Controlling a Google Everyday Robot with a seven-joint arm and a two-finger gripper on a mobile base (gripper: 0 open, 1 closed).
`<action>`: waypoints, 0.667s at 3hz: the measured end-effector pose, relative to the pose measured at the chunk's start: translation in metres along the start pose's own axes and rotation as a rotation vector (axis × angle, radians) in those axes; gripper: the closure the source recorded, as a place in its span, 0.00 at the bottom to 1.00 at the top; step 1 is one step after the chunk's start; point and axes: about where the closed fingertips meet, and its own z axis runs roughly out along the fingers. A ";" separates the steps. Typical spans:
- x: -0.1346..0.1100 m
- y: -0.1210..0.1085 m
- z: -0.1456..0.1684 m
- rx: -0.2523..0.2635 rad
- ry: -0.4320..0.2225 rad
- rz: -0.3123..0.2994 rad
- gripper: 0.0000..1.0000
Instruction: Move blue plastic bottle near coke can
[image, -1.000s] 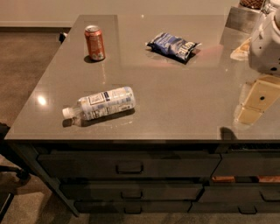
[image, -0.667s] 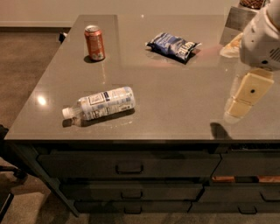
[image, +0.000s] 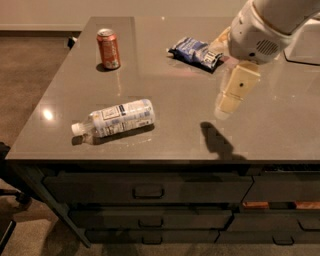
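Note:
The blue plastic bottle (image: 117, 119) lies on its side near the front left of the grey counter (image: 175, 95), its white cap pointing left. The coke can (image: 108, 48) stands upright at the back left, well apart from the bottle. My gripper (image: 225, 107) hangs above the counter on the right, well to the right of the bottle and touching nothing. Its cream-coloured fingers (image: 235, 90) point down and to the left, and its shadow falls on the counter just below.
A dark blue crinkled chip bag (image: 196, 53) lies at the back middle, just left of my arm. A white object (image: 305, 45) sits at the far right edge. Drawers (image: 147, 190) run under the counter's front edge.
My arm and gripper have moved left across the counter toward the middle. The bottle, can and chip bag have not moved.

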 end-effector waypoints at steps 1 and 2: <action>-0.036 -0.009 0.030 -0.014 -0.016 -0.065 0.00; -0.064 -0.005 0.069 -0.058 0.009 -0.122 0.00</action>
